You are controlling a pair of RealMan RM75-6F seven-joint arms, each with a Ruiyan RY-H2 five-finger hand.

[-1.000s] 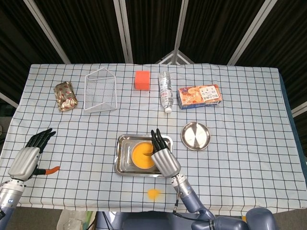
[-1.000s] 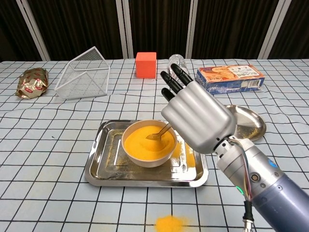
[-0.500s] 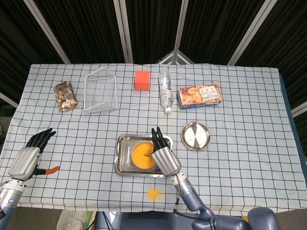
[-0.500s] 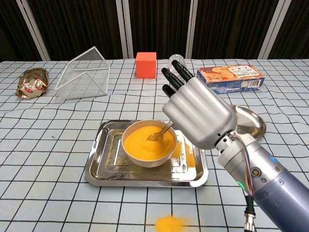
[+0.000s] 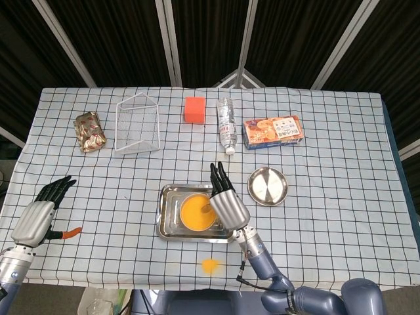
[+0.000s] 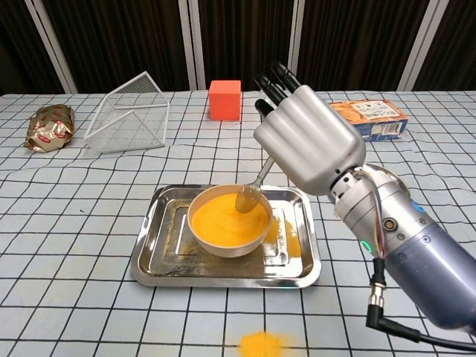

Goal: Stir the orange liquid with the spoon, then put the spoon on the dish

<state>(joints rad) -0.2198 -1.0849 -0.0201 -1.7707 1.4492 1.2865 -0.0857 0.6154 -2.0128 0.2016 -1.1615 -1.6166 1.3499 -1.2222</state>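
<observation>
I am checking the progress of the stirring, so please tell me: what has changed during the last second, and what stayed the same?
The right hand, holding the spoon, has risen and tipped the handle more upright; the spoon's bowl is now lifted to the surface of the orange liquid. The bowl, the tray, the dish and the left hand stayed where they were.

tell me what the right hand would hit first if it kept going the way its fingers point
Probably the water bottle: in the head view the right hand points up-table toward it, over bare cloth. The hand's height is unclear, so it might pass above.
</observation>
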